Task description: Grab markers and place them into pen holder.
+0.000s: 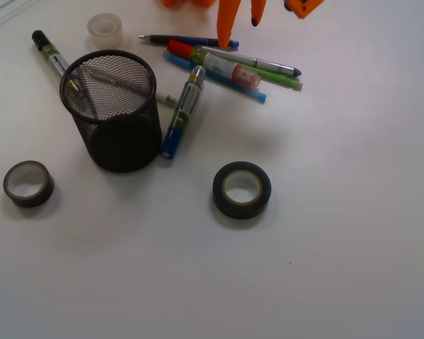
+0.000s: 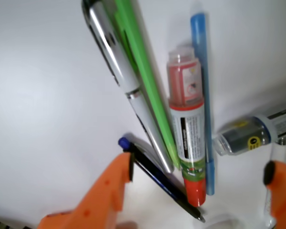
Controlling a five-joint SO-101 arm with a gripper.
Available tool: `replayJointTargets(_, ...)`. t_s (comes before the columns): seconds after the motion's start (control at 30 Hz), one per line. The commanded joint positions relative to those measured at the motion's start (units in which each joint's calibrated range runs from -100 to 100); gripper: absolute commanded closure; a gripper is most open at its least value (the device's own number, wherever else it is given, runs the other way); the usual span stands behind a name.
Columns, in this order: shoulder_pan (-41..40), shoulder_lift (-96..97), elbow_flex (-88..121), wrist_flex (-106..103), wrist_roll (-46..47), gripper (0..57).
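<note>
Three markers on a white table: red-capped marker in the upper-centre pen cluster, beside a silver pen, green pen and light-blue pen; blue-capped marker just right of the pen holder; black-capped marker upper left, behind the holder. Pen holder upright, left of centre. Orange gripper at top centre, fingers spread, hanging over the red marker, holding nothing. Two black tape rolls low in the frame; clear tape roll at top.
</note>
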Motion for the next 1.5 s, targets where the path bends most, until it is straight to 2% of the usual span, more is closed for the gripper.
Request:
replayJointTargets(0.0, 0.08, 1.91, -0.88, -0.61, 0.59, 32.0)
replayJointTargets(0.7, -0.45, 20.78, -3.60, -13.04, 1.22, 31.9)
replayJointTargets(1.47, 2.40, 20.95, -4.96, -13.39, 3.86, 32.0)
